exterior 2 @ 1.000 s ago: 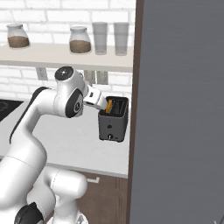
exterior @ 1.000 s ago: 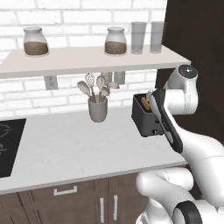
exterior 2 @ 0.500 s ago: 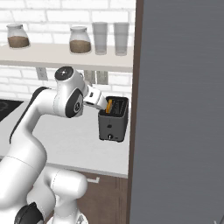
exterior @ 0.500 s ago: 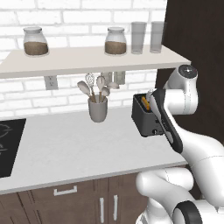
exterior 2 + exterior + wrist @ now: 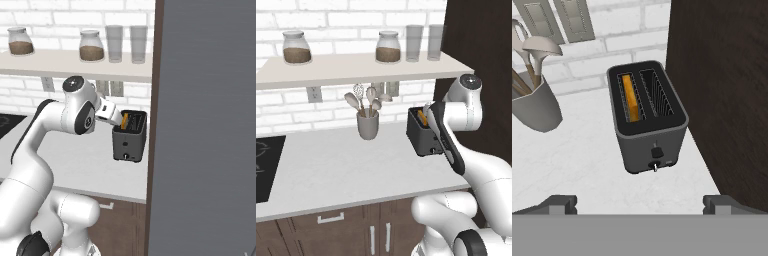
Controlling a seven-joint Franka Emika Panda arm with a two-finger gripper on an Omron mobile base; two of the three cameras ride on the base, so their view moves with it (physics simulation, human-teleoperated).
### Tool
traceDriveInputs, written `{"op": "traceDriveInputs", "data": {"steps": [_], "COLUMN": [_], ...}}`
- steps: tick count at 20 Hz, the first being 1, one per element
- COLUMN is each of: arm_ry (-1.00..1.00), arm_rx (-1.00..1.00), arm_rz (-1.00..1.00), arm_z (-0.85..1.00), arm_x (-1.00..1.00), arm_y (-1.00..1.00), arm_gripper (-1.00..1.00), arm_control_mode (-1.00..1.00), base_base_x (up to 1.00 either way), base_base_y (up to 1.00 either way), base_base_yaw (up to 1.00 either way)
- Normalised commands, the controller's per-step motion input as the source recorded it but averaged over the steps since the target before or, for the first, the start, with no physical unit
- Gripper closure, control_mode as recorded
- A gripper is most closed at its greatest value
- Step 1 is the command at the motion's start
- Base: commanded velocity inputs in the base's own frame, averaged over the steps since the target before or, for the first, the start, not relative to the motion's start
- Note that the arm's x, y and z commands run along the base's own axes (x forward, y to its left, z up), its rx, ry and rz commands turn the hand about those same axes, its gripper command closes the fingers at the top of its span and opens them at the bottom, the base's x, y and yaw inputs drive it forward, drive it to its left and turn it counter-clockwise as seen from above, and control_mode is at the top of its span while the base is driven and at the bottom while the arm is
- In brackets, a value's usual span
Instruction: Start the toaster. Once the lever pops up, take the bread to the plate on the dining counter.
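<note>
- Left of my jaws, well off to the side, sits the cup (image 5: 534,107) of utensils; I must keep clear of it.
- My gripper (image 5: 639,202) hangs above and in front of the toaster (image 5: 649,117), fingers spread wide, nothing held.
- Dead ahead between the jaws, the bread (image 5: 631,96) sits in the left slot; the lever (image 5: 656,152) faces me on the front.
- I judge I'm past starting the toaster: waiting for the lever to pop up. Next I need to hold still until that lever pops up, then take the bread.
- Right of the jaws, a dark panel (image 5: 722,90) stands close by the toaster.
</note>
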Motion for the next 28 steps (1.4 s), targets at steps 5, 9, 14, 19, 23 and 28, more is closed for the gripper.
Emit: {"op": "traceDriveInputs", "data": {"steps": [5,9,14,19,23,28], "arm_ry": [0.00,0.00,0.00,0.00,0.00,0.00], "arm_rx": [0.00,0.00,0.00,0.00,0.00,0.00], "arm_rz": [0.00,0.00,0.00,0.00,0.00,0.00], "arm_z": [0.00,0.00,0.00,0.00,0.00,0.00], "arm_x": [0.00,0.00,0.00,0.00,0.00,0.00], "arm_y": [0.00,0.00,0.00,0.00,0.00,0.00], "arm_gripper": [-1.00,-1.00,-1.00,-1.00,-1.00,-1.00], "arm_control_mode": [-1.00,-1.00,-1.00,-1.00,-1.00,-1.00], "base_base_x": [0.00,0.00,0.00,0.00,0.00,0.00], "base_base_y": [0.00,0.00,0.00,0.00,0.00,0.00], "base_base_yaw": [0.00,0.00,0.00,0.00,0.00,0.00]}}
